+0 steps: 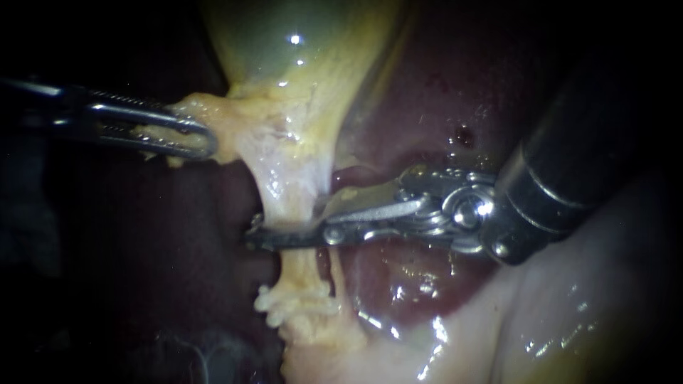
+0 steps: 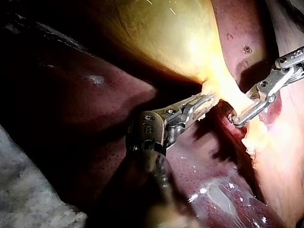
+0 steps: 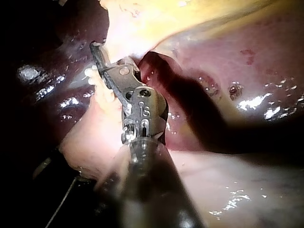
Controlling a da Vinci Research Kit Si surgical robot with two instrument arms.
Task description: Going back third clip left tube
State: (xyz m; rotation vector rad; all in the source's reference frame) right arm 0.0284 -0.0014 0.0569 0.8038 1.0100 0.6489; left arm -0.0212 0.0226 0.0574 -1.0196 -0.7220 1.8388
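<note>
While my left instrument holds its jaws closed on yellow tissue under the gallbladder, the pale tube runs down the middle, and my right instrument has its jaws apart around it.

The tube partly hides the right instrument's tip, and the gallbladder is cut off above

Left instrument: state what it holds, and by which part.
The left instrument has its jaws shut on the gallbladder, gripping the yellowish tissue at its narrow end.
</note>
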